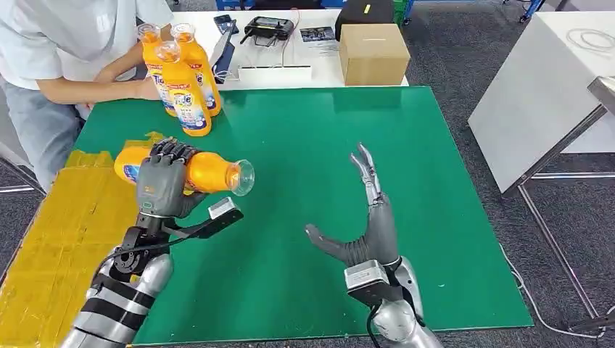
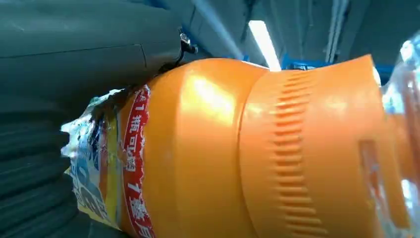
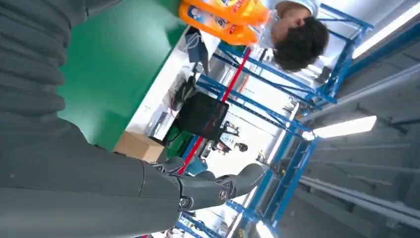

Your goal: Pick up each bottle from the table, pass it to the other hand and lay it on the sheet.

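Orange bottle (image 1: pixel 203 171) is lying sideways in the left hand (image 1: pixel 161 185), fingers (image 1: pixel 174 150) wrapping over its body, clear cap pointing toward 3 o'clock. Bottle is hanging above the green sheet (image 1: pixel 304 181) near its 9 o'clock edge, not touching it. Left wrist view is showing the orange shoulder and torn label pressed against the grey thumb (image 2: pixel 89 49).

Right hand (image 1: pixel 362 232) is hovering at about 5 o'clock over the sheet, holding nothing, fingers (image 1: pixel 366 170) stretching toward 12 o'clock, thumb sticking out toward 9 o'clock. Well apart from the held bottle.

Three more bottles (image 1: pixel 181 72) are standing upright at the sheet's 11 o'clock corner, a person's arm (image 1: pixel 94 83) reaching beside them. Cardboard box (image 1: pixel 373 53) is sitting on the white table (image 1: pixel 275 72) at 12 o'clock. Yellow sheet (image 1: pixel 51 239) is lying at 8 o'clock.
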